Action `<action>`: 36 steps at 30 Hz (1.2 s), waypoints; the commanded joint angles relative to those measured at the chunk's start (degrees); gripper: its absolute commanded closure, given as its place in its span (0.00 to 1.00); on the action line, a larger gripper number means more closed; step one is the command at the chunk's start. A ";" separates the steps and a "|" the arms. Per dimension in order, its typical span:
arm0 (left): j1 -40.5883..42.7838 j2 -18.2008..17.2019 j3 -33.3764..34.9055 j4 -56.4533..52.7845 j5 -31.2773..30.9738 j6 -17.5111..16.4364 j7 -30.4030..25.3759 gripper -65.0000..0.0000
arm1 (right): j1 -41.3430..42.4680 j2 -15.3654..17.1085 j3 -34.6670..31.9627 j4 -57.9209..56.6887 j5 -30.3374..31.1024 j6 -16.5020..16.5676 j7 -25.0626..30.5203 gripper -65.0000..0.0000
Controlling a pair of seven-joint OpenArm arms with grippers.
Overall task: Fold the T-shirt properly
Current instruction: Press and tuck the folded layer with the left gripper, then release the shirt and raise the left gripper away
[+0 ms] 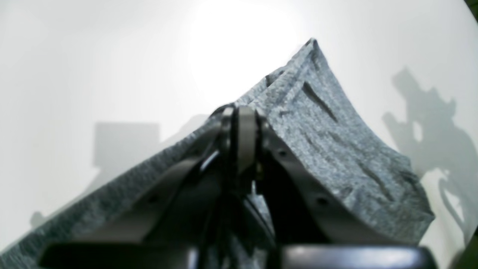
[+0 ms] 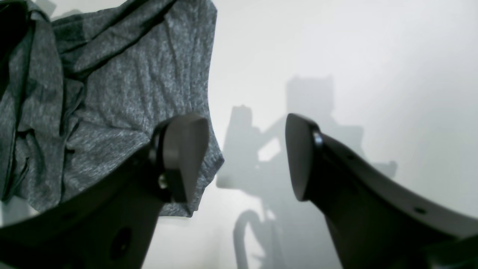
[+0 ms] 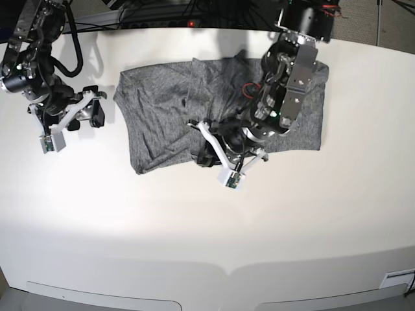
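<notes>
The heather-grey T-shirt (image 3: 162,110) lies spread and wrinkled at the back of the white table (image 3: 194,227). My left gripper (image 3: 209,152) is in the air above the shirt's front edge near the middle. In the left wrist view its fingertips (image 1: 246,127) stand almost together, and the T-shirt (image 1: 336,149) lies on the table beneath my left gripper (image 1: 239,116), which holds nothing. My right gripper (image 3: 87,116) hangs wide open just left of the shirt's left edge. In the right wrist view my right gripper (image 2: 246,157) holds nothing, and one finger overlaps the T-shirt (image 2: 112,74) hem.
Cables and dark equipment (image 3: 162,13) run along the table's far edge. The table's rounded front edge (image 3: 227,269) is near the bottom of the base view. Arm shadows fall on the white surface.
</notes>
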 commanded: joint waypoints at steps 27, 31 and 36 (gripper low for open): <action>13.68 -18.51 0.00 20.09 8.31 5.62 1.49 1.00 | 0.46 0.79 0.28 1.14 0.96 0.37 0.48 0.44; 18.32 -21.55 0.00 22.08 6.36 5.53 -0.94 1.00 | 0.46 0.79 0.28 1.14 1.01 0.37 0.55 0.44; 25.38 -26.29 0.00 27.85 9.42 5.51 -8.44 1.00 | 0.46 0.79 0.28 1.14 1.18 0.37 0.55 0.44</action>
